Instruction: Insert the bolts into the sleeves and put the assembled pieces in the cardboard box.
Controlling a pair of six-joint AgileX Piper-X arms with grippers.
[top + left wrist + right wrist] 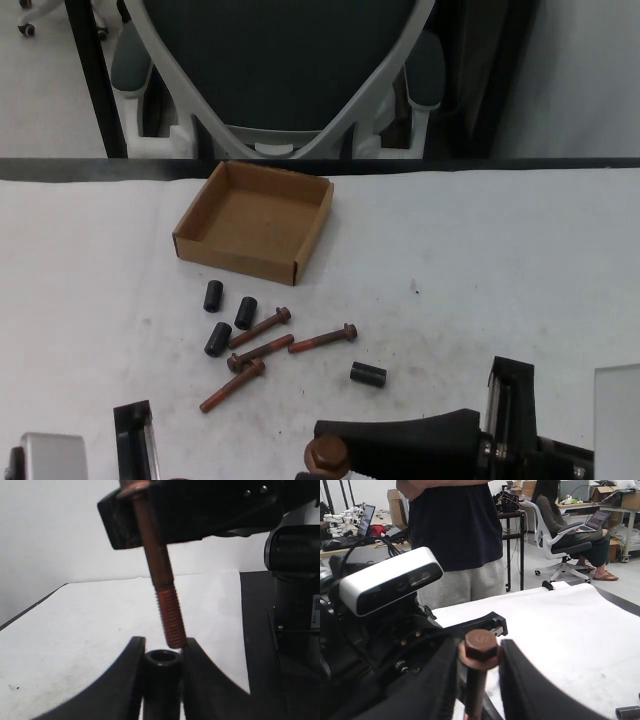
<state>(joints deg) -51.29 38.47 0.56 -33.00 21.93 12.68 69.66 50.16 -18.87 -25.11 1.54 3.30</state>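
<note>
The left gripper (164,647) is clamped on an upright black sleeve (162,677), whose lower end is cut off. Just above its open mouth hangs the threaded tip of a copper-coloured bolt (157,565), off toward one finger; whether it touches the rim is unclear. The right gripper (479,650) grips that bolt just under its hex head. Farther ahead on the bench (500,250) lie loose bolts (322,339) and loose sleeves (245,312), then the cardboard box (300,252).

Copper bolt (157,565), black sleeve (162,685)
</note>
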